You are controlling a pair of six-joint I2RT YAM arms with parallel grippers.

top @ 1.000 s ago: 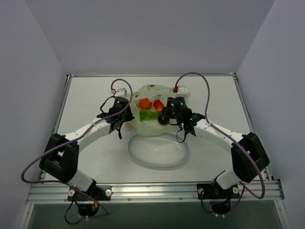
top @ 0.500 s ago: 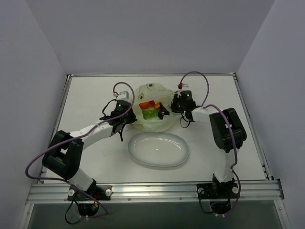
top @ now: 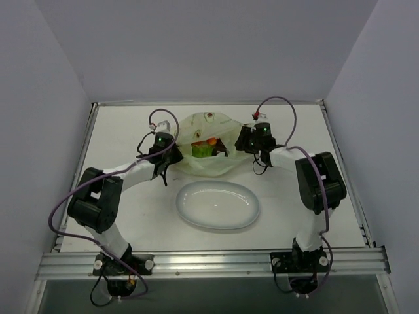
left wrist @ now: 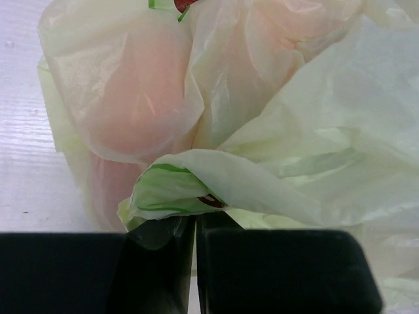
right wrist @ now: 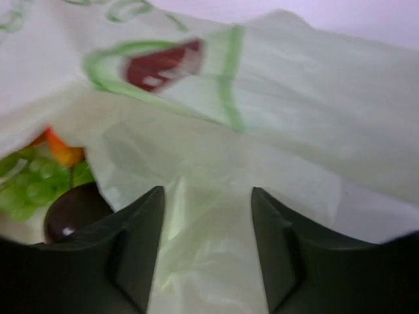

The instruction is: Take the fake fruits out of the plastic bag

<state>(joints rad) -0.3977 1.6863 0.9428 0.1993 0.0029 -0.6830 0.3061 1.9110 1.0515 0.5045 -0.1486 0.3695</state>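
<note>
The plastic bag (top: 216,163) lies crumpled at the back middle of the table, pale green-white with printed marks. Through its opening I see the green grape bunch (top: 200,150) and an orange-red piece (top: 211,142). My left gripper (top: 177,157) is at the bag's left edge, and in the left wrist view it (left wrist: 195,226) is shut on a fold of the bag (left wrist: 196,176). My right gripper (top: 234,147) is at the bag's right side. In the right wrist view it (right wrist: 206,196) is open astride a bag fold (right wrist: 216,176), next to grapes (right wrist: 33,186), a maroon ball (right wrist: 72,210) and an orange piece (right wrist: 62,152).
A white oval plate (top: 186,209) sits in front of the bag, between the two arms. Grey walls close in the table on the left, back and right. Each arm trails a purple cable (top: 288,108) above the table.
Both grippers moved lower. The right arm folded in towards the bag's right side. The bag's opening narrowed, so less fruit shows.
</note>
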